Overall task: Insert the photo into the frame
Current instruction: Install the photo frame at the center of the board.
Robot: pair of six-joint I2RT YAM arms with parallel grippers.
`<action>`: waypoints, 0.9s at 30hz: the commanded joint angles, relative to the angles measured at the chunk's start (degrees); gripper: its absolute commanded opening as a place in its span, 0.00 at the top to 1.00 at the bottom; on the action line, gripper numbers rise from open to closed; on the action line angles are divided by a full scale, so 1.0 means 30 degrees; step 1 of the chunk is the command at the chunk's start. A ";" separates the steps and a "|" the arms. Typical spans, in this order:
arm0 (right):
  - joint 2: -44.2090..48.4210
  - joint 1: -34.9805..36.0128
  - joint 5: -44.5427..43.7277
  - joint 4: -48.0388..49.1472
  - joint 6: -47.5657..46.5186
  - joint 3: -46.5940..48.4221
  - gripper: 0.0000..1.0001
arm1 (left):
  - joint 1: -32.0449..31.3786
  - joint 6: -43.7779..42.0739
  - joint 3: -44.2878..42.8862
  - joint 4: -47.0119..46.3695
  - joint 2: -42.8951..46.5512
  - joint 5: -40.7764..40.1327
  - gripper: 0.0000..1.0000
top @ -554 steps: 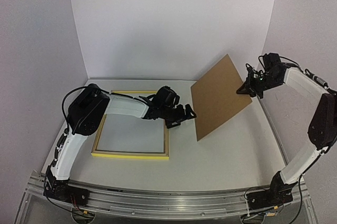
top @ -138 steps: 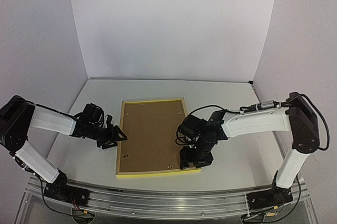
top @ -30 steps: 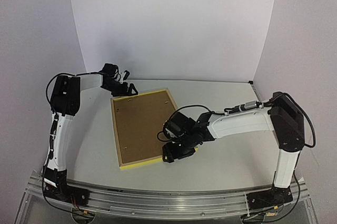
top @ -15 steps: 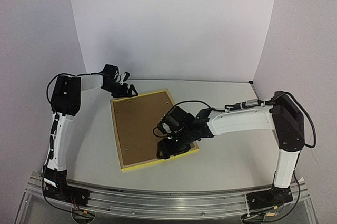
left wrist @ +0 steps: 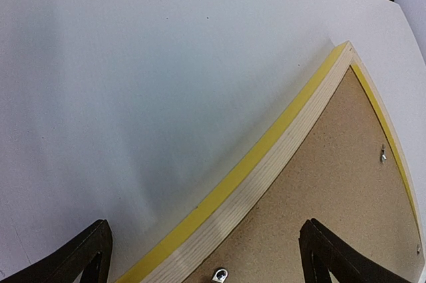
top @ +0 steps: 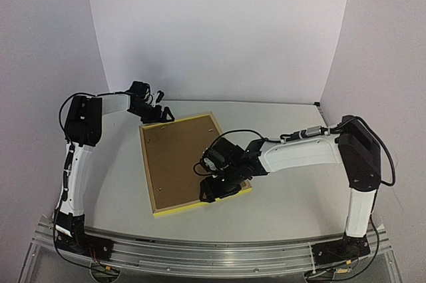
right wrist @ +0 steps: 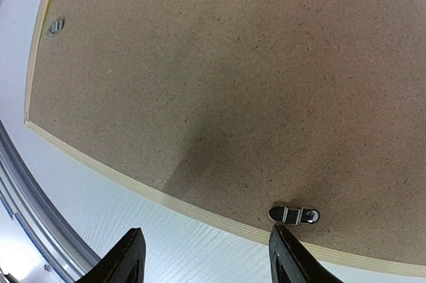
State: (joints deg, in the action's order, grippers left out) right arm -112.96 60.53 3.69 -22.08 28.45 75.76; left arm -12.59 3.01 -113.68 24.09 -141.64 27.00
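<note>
My right jaws hang spread over the turn clip, likely to latch it, while my left jaws, also spread, guard the frame corner.

Robot lab bench, plain white backdrop panels, aluminium mounting rail, white tabletop

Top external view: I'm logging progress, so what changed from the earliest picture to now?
The brown backing board, then held up by the right gripper, now lies in the frame, let go. The frame's near end has swung right. The left gripper went to its far left corner. The frame stays flat on the table.
</note>
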 commanded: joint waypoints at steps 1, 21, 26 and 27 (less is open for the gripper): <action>-0.0500 -0.0005 -0.0388 -0.0052 -0.0278 0.0397 0.39 | -0.0023 0.0262 -0.0221 0.2116 -0.0927 0.0284 0.02; -0.2619 0.0002 -0.3423 0.1498 -0.1014 0.1563 0.41 | -0.0016 -0.0139 0.0423 0.2391 -0.1043 0.2628 0.04; -0.2148 -0.0009 -0.3687 0.1501 -0.1184 0.1501 0.41 | -0.0024 0.0020 0.0497 0.2165 -0.0893 0.2476 0.04; -0.1902 0.0005 -0.3719 0.1501 -0.1241 0.1518 0.41 | -0.0025 0.0097 0.0516 0.2065 -0.0774 0.2346 0.04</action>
State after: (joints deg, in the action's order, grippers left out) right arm -118.84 60.80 -6.76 -17.36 25.75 79.81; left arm -11.92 2.37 -114.03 24.63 -142.06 31.93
